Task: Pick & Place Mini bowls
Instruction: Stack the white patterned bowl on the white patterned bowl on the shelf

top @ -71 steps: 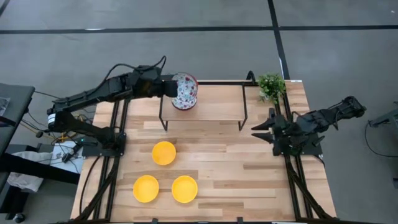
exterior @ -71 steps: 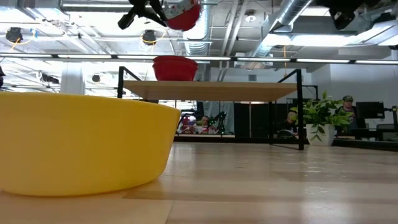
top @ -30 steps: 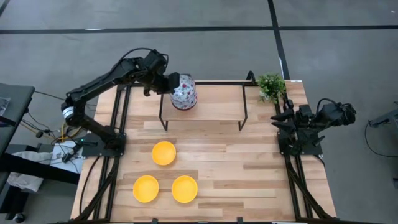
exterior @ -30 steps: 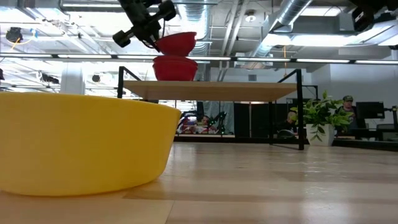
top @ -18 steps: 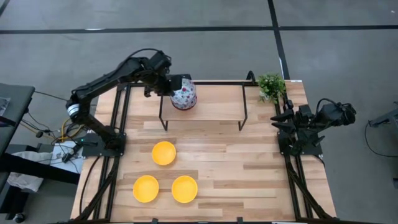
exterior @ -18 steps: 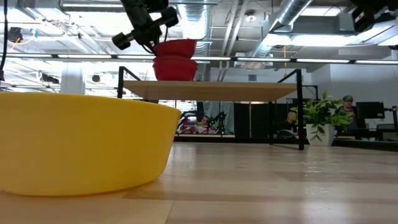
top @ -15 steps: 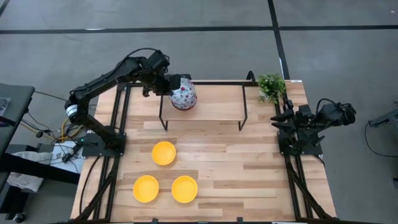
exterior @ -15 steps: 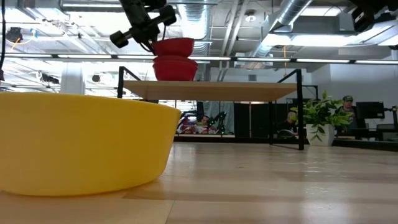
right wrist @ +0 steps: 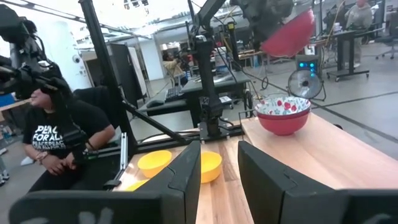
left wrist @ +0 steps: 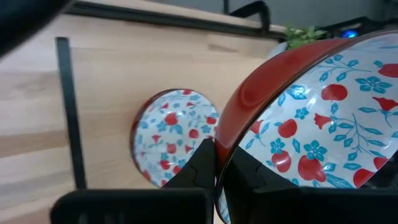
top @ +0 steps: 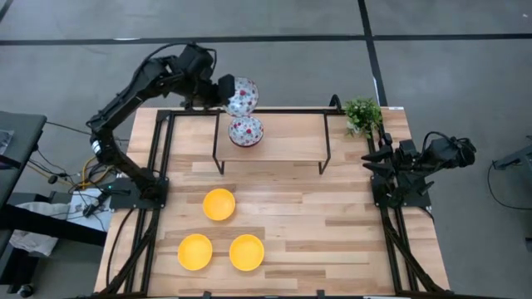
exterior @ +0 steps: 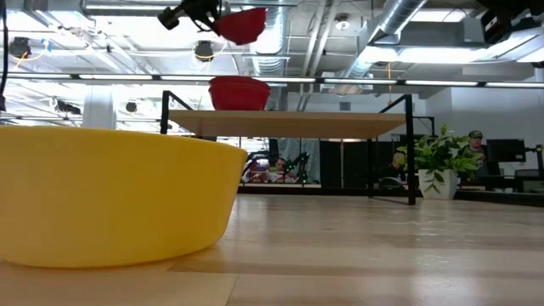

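Observation:
My left gripper (top: 226,90) is shut on a mini bowl (top: 242,95), red outside and white with a red-and-blue pattern inside, held high above the raised wooden shelf (top: 291,137). Below it on the shelf sits a stack of what looks like two more patterned bowls (top: 246,131) (exterior: 239,92). Three yellow mini bowls (top: 219,203) (top: 194,251) (top: 247,252) rest on the table's near half. My right gripper (right wrist: 217,168) stands open with nothing between its fingers, at the table's right edge (top: 391,166). My left gripper (left wrist: 217,167) pinches the bowl's rim (left wrist: 231,127) on the bowl's left side, one finger (left wrist: 249,174) inside and one finger (left wrist: 198,165) outside. The fingers come from the table's left, slanting down. The bowl (exterior: 242,24) hangs tilted, clear of the stack.
The shelf stands on black metal legs (top: 325,145) across the table's far half. A small green plant (top: 362,115) is at the far right corner. Bare wood lies between the shelf and the yellow bowls. A person (right wrist: 56,137) sits beyond the table's near side.
My left gripper, shut on the rim of the top patterned bowl, has gone up. The bowl, which sat on the stack, is now lifted clear above it and tilted. The rest of the stack has stayed on the shelf.

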